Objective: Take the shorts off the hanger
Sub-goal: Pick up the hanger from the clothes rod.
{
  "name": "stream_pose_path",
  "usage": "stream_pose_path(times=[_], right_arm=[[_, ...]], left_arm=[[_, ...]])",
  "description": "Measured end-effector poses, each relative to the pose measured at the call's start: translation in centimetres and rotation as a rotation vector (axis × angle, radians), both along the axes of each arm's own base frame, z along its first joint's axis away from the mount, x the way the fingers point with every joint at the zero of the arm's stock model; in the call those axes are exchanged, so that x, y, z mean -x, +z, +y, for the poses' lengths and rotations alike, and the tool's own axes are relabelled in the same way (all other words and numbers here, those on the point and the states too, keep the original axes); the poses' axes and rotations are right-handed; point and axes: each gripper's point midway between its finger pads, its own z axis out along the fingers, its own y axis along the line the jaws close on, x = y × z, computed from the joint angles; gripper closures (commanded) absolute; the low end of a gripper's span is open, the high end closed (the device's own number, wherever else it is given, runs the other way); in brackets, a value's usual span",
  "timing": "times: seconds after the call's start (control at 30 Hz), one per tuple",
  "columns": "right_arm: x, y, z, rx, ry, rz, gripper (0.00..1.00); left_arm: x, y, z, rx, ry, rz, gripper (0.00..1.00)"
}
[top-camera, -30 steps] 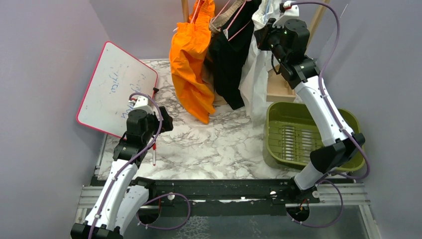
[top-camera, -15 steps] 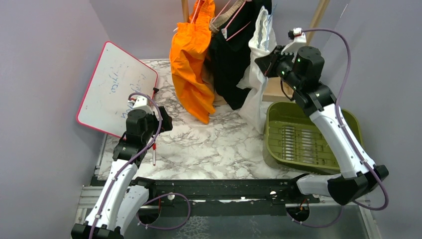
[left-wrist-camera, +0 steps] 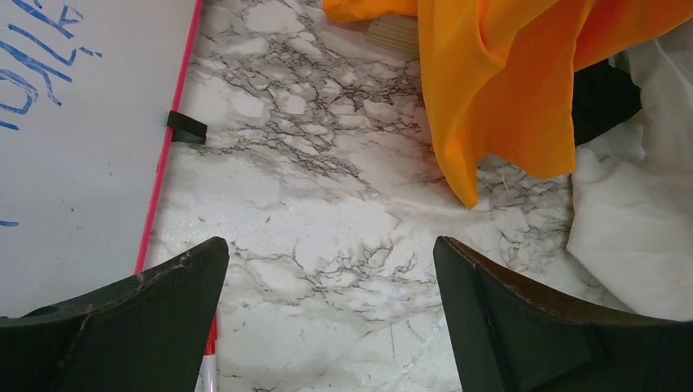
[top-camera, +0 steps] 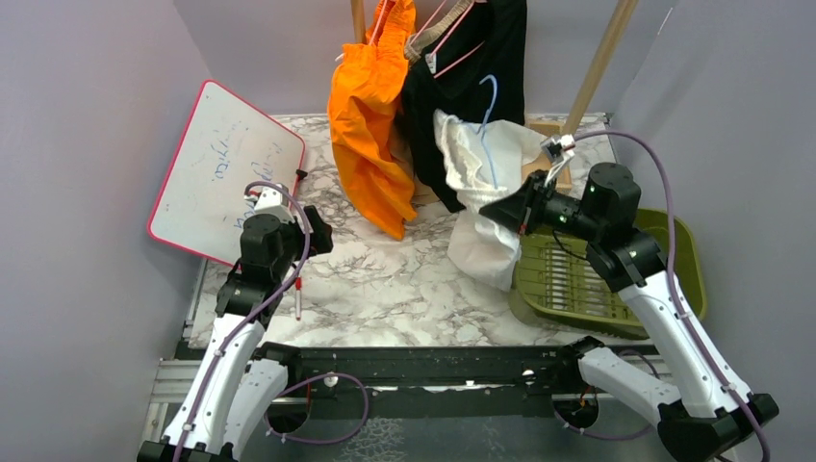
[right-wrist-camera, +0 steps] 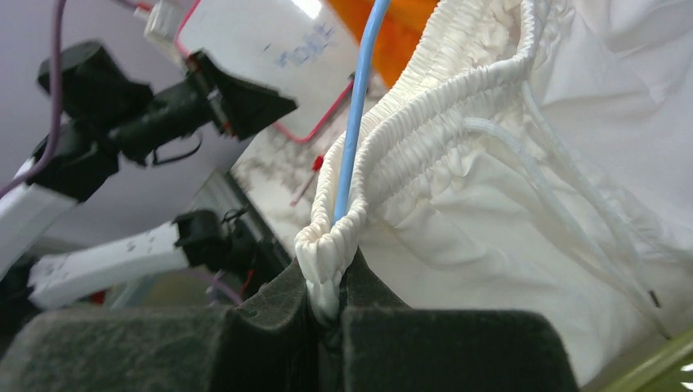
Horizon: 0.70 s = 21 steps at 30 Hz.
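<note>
My right gripper (top-camera: 502, 210) is shut on the gathered waistband of the white shorts (top-camera: 481, 245), well above the table beside the basket. In the right wrist view the waistband (right-wrist-camera: 384, 155) is pinched between the pads (right-wrist-camera: 327, 304), with a blue hanger (right-wrist-camera: 356, 114) still threaded through it; the hanger also shows from above (top-camera: 489, 125). The orange shorts (top-camera: 369, 135) and black shorts (top-camera: 471, 87) hang at the back on pink hangers, with a bit of tan fabric (top-camera: 420, 43) between them. My left gripper (left-wrist-camera: 331, 249) is open and empty above the marble, left of the orange shorts (left-wrist-camera: 507, 90).
A pink-framed whiteboard (top-camera: 226, 168) leans at the left. A red-capped marker (top-camera: 298, 298) lies by the left gripper. A green basket (top-camera: 664, 289) stands at the right. A wooden rack pole (top-camera: 599, 60) and its base (top-camera: 560, 154) stand behind the basket.
My right arm has swung down and toward the near side, pulling the white shorts and the blue hanger off the rack over the table. The left arm has not moved.
</note>
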Motion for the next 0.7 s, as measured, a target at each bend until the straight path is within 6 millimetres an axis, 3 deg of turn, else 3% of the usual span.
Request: stream_pose_path(times=[0.27,0.43,0.53,0.7], right_arm=[[6.6,-3.6,1.5,-0.049,0.297,0.112,0.99],[9.8,-4.0,2.0,-0.092,0.468,0.136,0.99],[10.9,-3.8,2.2,-0.104,0.550,0.144,0.99],[10.6,-3.3,3.1,-0.098,0.639,0.175,0.99]], left_arm=[[0.5,1.7,0.1,0.011,0.000,-0.065,0.01],[1.0,3.0,0.3,0.015,0.000,-0.118,0.01],[1.3,3.5,0.3,0.016,0.000,-0.140,0.01],[1.8,4.6,0.8,0.014,0.020,-0.183,0.01]])
